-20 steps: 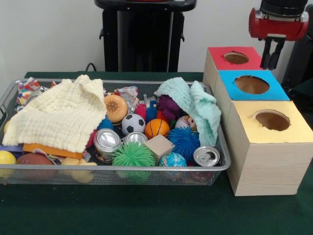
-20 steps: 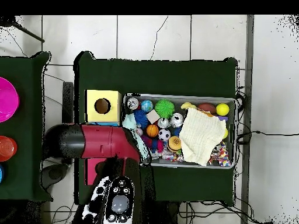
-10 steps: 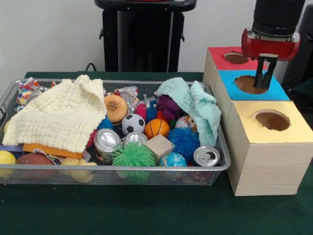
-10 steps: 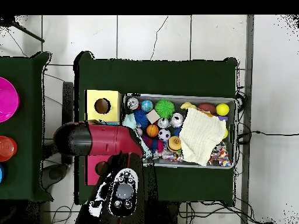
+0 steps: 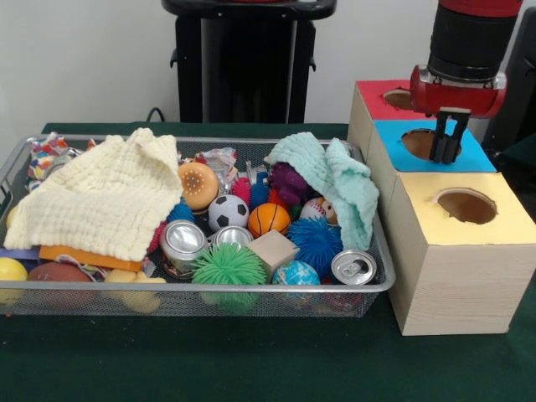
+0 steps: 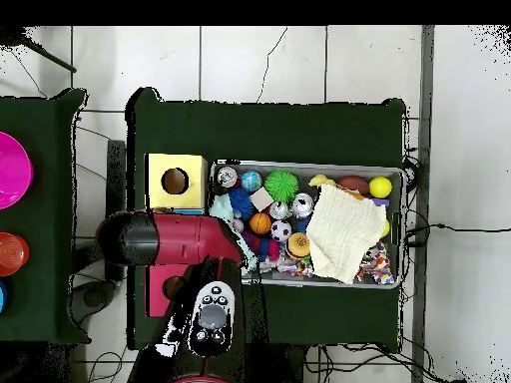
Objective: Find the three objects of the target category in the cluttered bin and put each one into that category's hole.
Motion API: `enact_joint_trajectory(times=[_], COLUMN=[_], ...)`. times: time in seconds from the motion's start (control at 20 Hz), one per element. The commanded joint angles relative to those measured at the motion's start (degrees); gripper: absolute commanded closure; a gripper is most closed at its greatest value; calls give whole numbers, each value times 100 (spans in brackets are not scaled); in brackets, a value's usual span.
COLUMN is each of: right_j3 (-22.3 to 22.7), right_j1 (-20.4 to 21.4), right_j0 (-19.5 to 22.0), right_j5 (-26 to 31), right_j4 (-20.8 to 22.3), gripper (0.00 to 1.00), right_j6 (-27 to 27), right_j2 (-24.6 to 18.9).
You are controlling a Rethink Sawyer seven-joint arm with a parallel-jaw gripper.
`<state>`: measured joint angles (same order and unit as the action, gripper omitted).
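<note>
Hanging over the blue box's hole (image 5: 430, 144), the gripper (image 5: 445, 156) is seen narrowed and empty, its fingertips over the front rim, well clear of the crowded wire bin (image 5: 378, 285).

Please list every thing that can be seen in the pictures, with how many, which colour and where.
Mesh bin: one, grey, on green table.
Cloths: two, yellow at left, mint at right, in bin.
Cans: three, silver, bin front.
Balls: soccer, basketball, globe, spiky green, spiky blue.
Wooden block: one, tan, bin front.
Boxes with holes: red, blue, yellow, right of bin.
Claw: one, black, over blue box's hole, seems empty.
</note>
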<state>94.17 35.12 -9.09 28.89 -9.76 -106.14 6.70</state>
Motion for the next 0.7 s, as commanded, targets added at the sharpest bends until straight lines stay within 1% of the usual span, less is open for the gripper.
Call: enact_joint_trajectory(times=[0.05, 0.3, 0.4, 0.5, 0.7], right_j3=[270, 194, 224, 269, 281], right_j1=[-284, -248, -287, -383, -580], right_j0=[143, 279, 348, 578, 1192], right_j5=[-568, -429, -578, -750, -903], right_j4=[-18, 88, 186, 269, 424], gripper=[100, 100, 100, 100, 100], right_j6=[-883, -641, -553, -346, 173], right_j2=[-440, -465, -472, -628, -1098])
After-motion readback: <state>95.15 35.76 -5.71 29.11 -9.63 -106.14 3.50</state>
